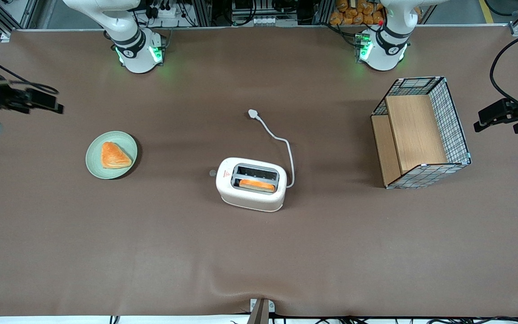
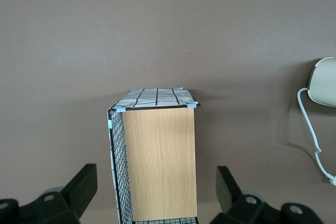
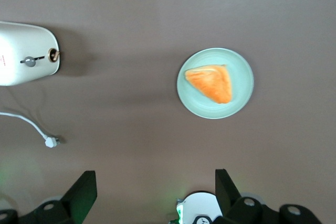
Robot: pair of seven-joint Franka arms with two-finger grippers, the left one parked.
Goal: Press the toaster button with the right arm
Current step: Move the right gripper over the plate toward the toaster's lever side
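The cream-white toaster (image 1: 251, 183) stands mid-table with a slice of toast (image 1: 256, 185) in the slot nearer the front camera. Its small grey button (image 1: 212, 173) sticks out of the narrow end by the red triangle mark, the end facing the working arm's end of the table. The right wrist view shows that end of the toaster (image 3: 26, 53) with the button (image 3: 30, 61). My right gripper (image 1: 47, 102) hovers at the working arm's end of the table, well away from the toaster. It (image 3: 155, 192) is open and empty, its jaws wide apart.
A green plate (image 1: 95, 167) with a pastry (image 1: 114, 155) lies between gripper and toaster, also in the right wrist view (image 3: 239, 100). The white cord ends in a plug (image 1: 253, 113). A wire-mesh basket (image 1: 454, 121) with wooden boards stands toward the parked arm's end.
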